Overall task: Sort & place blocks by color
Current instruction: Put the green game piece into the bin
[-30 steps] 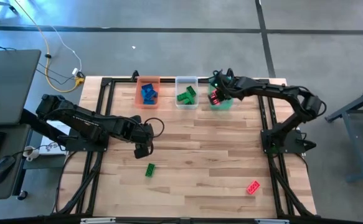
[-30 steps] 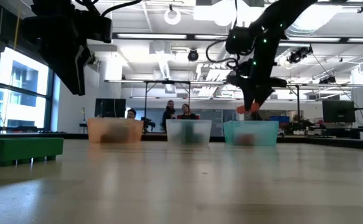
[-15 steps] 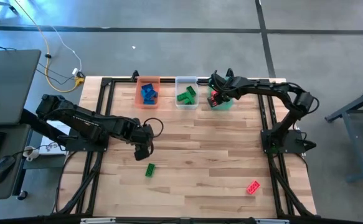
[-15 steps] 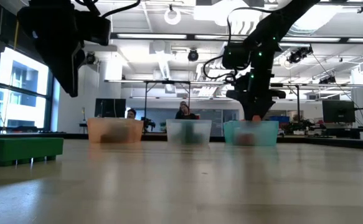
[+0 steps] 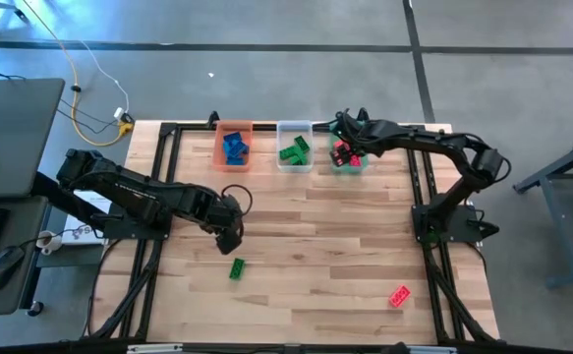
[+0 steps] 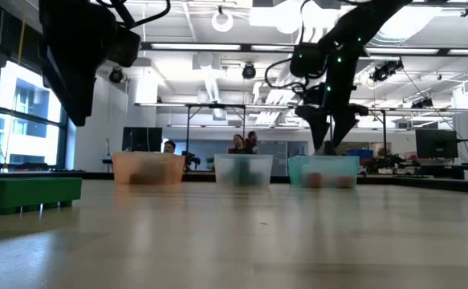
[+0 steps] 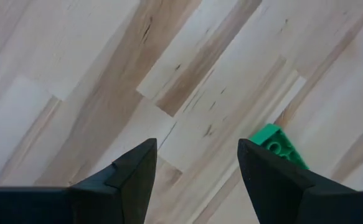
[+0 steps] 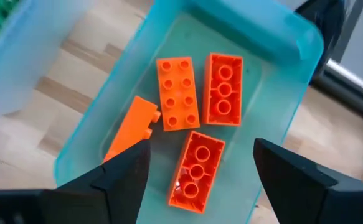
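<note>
My right gripper hovers open and empty over the green bin, also seen in the low view. Several red bricks lie on that bin's floor below its fingers. My left gripper is open and empty above the table, a little to the far side of a loose green brick. That brick lies flat on the wood and shows in the left wrist view beyond the fingers. A loose red brick lies flat near the front right.
The three bins stand in a row at the far edge. The orange bin holds blue bricks, the clear bin green ones, and the green bin is at the right. The wooden table lies bare between the bins and the loose bricks. People show in the room beyond.
My right gripper came down over the green bin with a red brick, opened and let it go into the bin. My left gripper has edged toward the green brick on the table.
</note>
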### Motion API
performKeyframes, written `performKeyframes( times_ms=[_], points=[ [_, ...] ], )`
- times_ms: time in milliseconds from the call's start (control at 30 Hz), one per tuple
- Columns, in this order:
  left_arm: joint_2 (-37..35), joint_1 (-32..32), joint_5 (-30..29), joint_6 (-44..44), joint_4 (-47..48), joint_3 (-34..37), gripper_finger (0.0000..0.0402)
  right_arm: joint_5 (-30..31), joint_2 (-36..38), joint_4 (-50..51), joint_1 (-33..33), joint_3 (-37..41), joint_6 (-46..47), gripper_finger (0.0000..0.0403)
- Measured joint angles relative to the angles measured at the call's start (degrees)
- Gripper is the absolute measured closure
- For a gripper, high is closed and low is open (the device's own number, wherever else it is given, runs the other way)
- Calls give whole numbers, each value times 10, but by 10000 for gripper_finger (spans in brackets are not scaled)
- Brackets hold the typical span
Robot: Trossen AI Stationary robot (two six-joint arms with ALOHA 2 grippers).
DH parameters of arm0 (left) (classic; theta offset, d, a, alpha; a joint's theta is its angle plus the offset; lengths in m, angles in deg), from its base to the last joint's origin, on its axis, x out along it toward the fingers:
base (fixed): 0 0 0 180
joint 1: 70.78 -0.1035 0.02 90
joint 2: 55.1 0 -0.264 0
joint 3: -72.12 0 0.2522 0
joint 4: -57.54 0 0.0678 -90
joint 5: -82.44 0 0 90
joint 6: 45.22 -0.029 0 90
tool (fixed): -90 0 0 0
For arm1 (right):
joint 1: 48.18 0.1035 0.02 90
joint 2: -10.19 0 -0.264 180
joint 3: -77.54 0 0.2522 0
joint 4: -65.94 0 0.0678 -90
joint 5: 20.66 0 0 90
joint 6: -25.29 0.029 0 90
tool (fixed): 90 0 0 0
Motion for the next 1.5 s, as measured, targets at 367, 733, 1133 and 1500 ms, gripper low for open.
performKeyframes(
  times_ms=[367,733,1133,1500],
  points=[
    [4,15,28,178,0,-1,190,24,37,0,1,0,-38,128],
    [26,83,32,344,-45,0,190,33,37,0,1,0,-52,128],
    [69,133,-33,416,-112,-2,190,30,37,-2,1,0,-48,128],
    [137,142,-38,426,-176,-2,190,22,37,-11,1,-1,-47,128]
  ],
)
